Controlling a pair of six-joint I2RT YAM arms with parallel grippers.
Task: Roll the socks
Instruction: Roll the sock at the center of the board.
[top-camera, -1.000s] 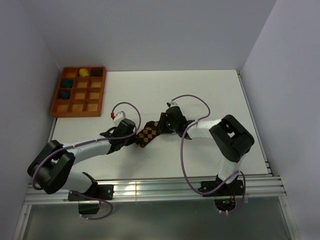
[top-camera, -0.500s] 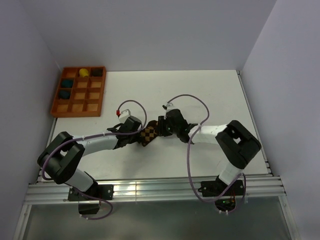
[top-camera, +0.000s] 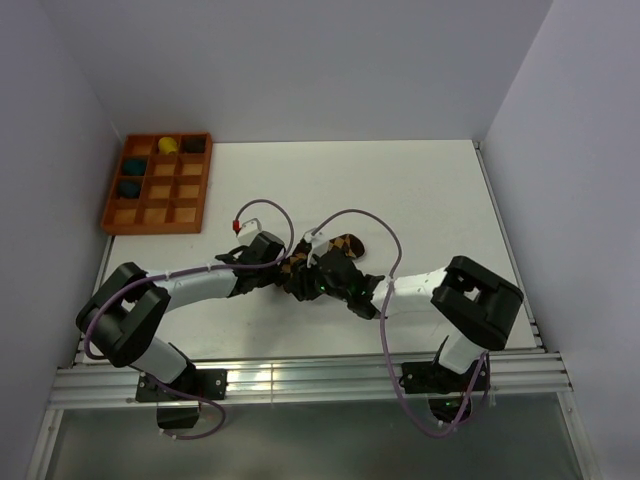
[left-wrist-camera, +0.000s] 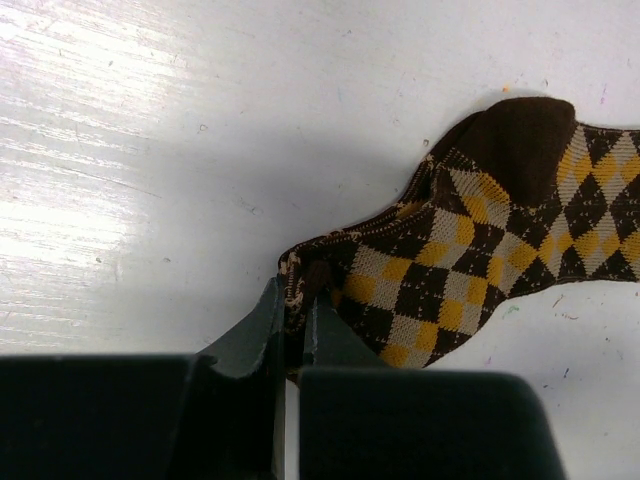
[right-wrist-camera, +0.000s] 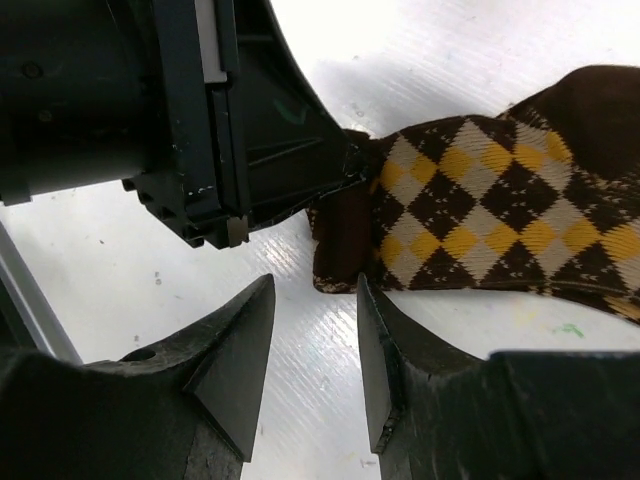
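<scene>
Socks (left-wrist-camera: 480, 250) lying on worktop (left-wrist-camera: 150, 150), my left tool (left-wrist-camera: 297, 300) clamped on socks' cuff edge, my right tool (right-wrist-camera: 315, 300) fingers apart, holding nothing, just beside socks' cuff

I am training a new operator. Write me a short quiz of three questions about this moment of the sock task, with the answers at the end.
1. True or false: the left gripper pinches an edge of the argyle sock.
2. The right gripper is: A) shut on the sock, B) open near the sock, C) shut and empty.
3. How many teal sock balls lie in the wooden tray?
Key: 1 true; 2 B; 3 two.
</scene>
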